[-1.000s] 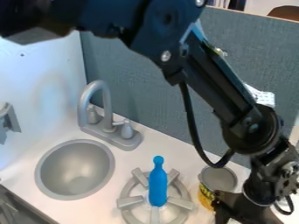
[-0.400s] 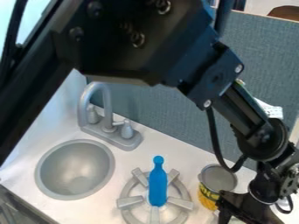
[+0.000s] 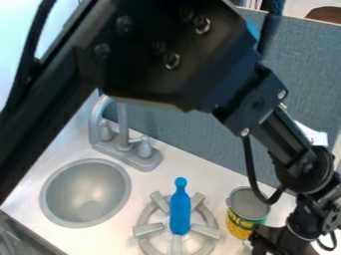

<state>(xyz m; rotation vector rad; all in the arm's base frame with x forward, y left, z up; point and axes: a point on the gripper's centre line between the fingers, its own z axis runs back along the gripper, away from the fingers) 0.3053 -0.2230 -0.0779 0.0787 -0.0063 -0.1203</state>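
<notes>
One cylindrical can with a yellow-and-green label and grey top: on the white table, position unchanged. Black two-finger gripper: near the can's lower right; shifted slightly rightward, baring more label. Opening and hold: cannot tell. Black jointed arm: wrist end lower and farther right than before. Bearing, as judged: placement beside the can being adjusted, no lift. Blue pin-shaped toy: on the grey spoked burner, left of the can. Round grey sink basin: farther left.
</notes>
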